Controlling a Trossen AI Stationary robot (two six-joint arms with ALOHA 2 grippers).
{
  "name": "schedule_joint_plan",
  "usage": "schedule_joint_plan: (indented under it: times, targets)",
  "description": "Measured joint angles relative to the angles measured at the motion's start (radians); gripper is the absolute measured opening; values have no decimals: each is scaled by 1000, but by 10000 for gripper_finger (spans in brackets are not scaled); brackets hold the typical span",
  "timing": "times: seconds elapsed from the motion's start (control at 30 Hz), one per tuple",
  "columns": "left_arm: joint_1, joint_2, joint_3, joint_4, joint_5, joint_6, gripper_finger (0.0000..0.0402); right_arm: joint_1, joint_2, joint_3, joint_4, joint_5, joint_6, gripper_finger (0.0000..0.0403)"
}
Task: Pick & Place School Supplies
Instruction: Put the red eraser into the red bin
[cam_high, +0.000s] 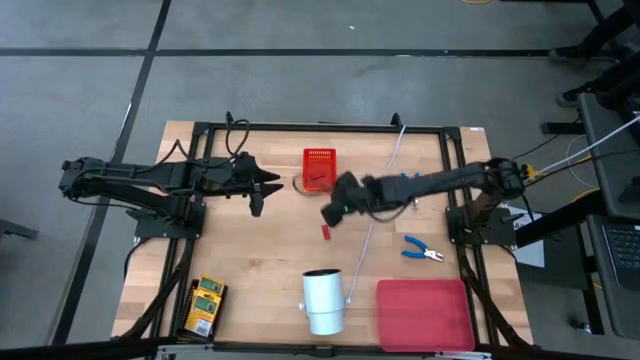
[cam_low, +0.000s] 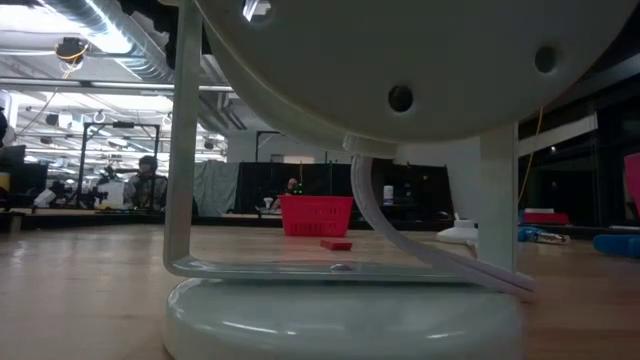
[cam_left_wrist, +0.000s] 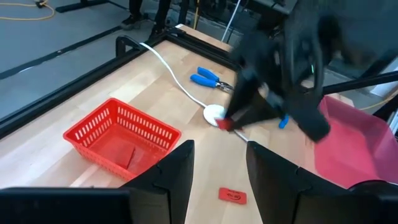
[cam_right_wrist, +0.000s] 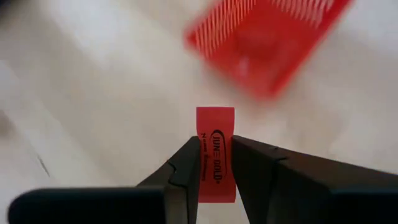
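My right gripper (cam_high: 333, 210) hovers over the table's middle, just near of the red basket (cam_high: 319, 168), and is shut on a tiny red block (cam_right_wrist: 215, 127) with dark print. It shows blurred in the left wrist view, the red block (cam_left_wrist: 225, 123) at its tips. A second red block (cam_high: 325, 232) lies flat on the wood below it. My left gripper (cam_high: 262, 186) waits open, left of the basket, touching nothing. Blue-handled pliers (cam_high: 422, 250) lie at the right. Yellow-and-green boxes (cam_high: 205, 305) lie stacked near the near-left corner. My right gripper pinches the red block between its two fingers, which sit on its two long sides (cam_right_wrist: 215, 149). The block's far end (cam_right_wrist: 215, 118) sticks out beyond the fingertips. The fingers come slanting down from the table's right. The block is lifted clear of the table.
A white cylinder (cam_high: 322, 300) stands at the near edge and fills the low view. A white cord (cam_high: 370, 235) runs from the far edge to it, with a white disc (cam_left_wrist: 214, 114) on it. A red tray (cam_high: 425, 315) lies near-right. Bare wood lies between basket and boxes.
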Motion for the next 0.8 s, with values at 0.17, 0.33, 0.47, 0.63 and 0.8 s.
schedule_joint_plan:
  times: [0.17,0.33,0.47,0.63,0.8]
  targets:
    - [0,0,0,0,-8,-1,143,-145,0,74,57,34,-141,81]
    - [-1,-4,0,-2,-18,-8,143,-330,24,73,173,-71,-213,81]
    - [-1,-12,1,-4,-20,-8,143,-414,96,70,259,-266,-229,81]
    - [-1,-26,1,-8,-26,-8,143,-407,170,70,280,-392,-209,85]
    - [-1,-34,1,-9,-28,-8,143,-372,196,70,300,-428,-201,106]
